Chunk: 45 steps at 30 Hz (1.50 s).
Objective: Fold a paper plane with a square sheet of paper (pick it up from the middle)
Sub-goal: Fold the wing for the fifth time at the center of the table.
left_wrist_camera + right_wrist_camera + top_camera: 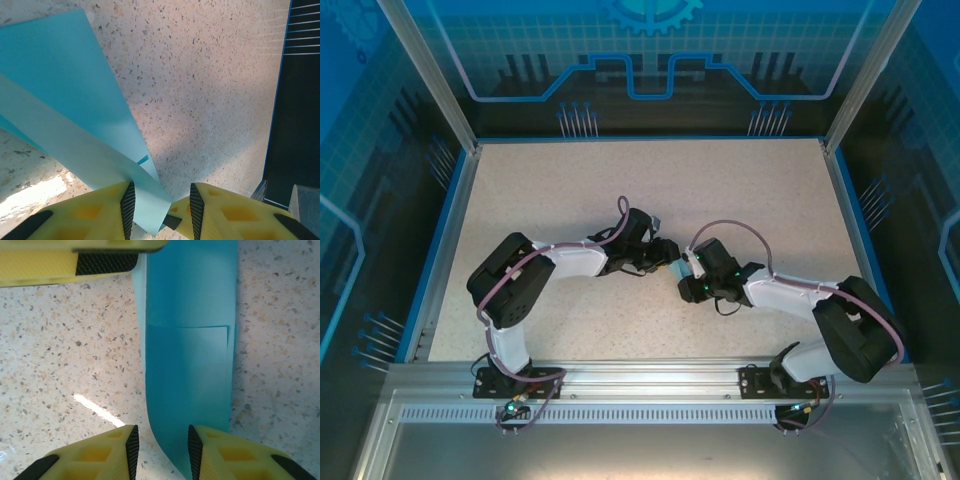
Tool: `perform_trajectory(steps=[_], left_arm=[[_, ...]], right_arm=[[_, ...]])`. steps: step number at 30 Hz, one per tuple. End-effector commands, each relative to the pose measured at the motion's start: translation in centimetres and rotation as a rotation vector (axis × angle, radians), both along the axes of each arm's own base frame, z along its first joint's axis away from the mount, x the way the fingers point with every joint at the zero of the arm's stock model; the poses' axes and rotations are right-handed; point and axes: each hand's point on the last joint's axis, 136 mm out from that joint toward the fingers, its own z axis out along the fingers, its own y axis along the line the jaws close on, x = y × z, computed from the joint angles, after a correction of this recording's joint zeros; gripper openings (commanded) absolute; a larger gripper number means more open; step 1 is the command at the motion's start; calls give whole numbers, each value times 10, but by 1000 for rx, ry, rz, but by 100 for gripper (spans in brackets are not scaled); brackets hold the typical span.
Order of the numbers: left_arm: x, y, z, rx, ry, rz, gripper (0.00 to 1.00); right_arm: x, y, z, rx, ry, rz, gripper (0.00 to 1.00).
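Note:
The light-blue paper (pixel 675 268) is folded into a narrow, layered shape and lies mid-table between the two grippers. In the left wrist view the paper (pixel 75 100) tapers from the upper left down into my left gripper (pixel 161 200). Its end rests against the left pad, and the jaws stand apart. In the right wrist view the paper (pixel 190 365) runs top to bottom with a square flap on it. It passes between the spread jaws of my right gripper (pixel 161 442), hugging the right pad. From above, the left gripper (pixel 667 256) and right gripper (pixel 688 276) nearly meet.
The speckled beige table (pixel 620 190) is bounded by a blue rim and aluminium frame posts. A yellow finger of the left gripper (pixel 50 265) shows at the top of the right wrist view. A dark wall (pixel 295 100) lies beyond the table edge.

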Motion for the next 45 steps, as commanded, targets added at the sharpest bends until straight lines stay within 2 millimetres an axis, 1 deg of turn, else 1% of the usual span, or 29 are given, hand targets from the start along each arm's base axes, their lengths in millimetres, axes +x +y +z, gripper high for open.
perform_trajectory(steps=[1, 5, 7, 12, 14, 16, 18, 21, 23, 24, 27, 32, 36, 39, 42, 45], left_arm=[[2, -5, -1, 11, -9, -29, 38], [2, -6, 0, 11, -9, -29, 38], [3, -6, 0, 10, -8, -27, 38], [4, -8, 2, 6, -12, -30, 38], [4, -8, 2, 5, -10, -33, 38], [5, -7, 1, 8, -9, -31, 38], [5, -7, 2, 6, -11, -31, 38], [2, -3, 2, 15, -11, -23, 39], [1, 0, 3, 18, -12, -16, 40], [1, 1, 3, 20, -13, -14, 41], [-1, 3, 1, 25, -7, -13, 42], [-3, 6, -3, 37, 8, 2, 42], [-5, 9, -8, 47, 16, 7, 43], [-4, 8, -7, 39, 13, 6, 43], [-4, 7, -5, 41, 10, 2, 43], [-4, 8, -5, 42, 10, 2, 43]], right_arm=[[9, -7, 12, -79, -78, -12, 36], [12, -8, 25, -88, -118, -20, 38], [12, -10, 28, -93, -129, -22, 39], [13, -14, 18, -143, -102, -23, 40], [13, -14, 17, -148, -94, -26, 40], [14, -10, 27, -110, -106, -34, 40], [16, -7, 44, -51, -132, -46, 41], [22, -15, 65, 61, -135, -103, 41], [27, -22, 73, 141, -120, -134, 41], [29, -25, 73, 180, -101, -145, 41], [37, -37, 66, 241, 0, -196, 40], [51, -40, 47, 297, 123, -211, 40], [59, -37, 38, 298, 157, -190, 40], [64, -37, 30, 279, 179, -174, 40], [68, -40, 23, 241, 183, -162, 41], [67, -39, 15, 239, 210, -142, 42]])
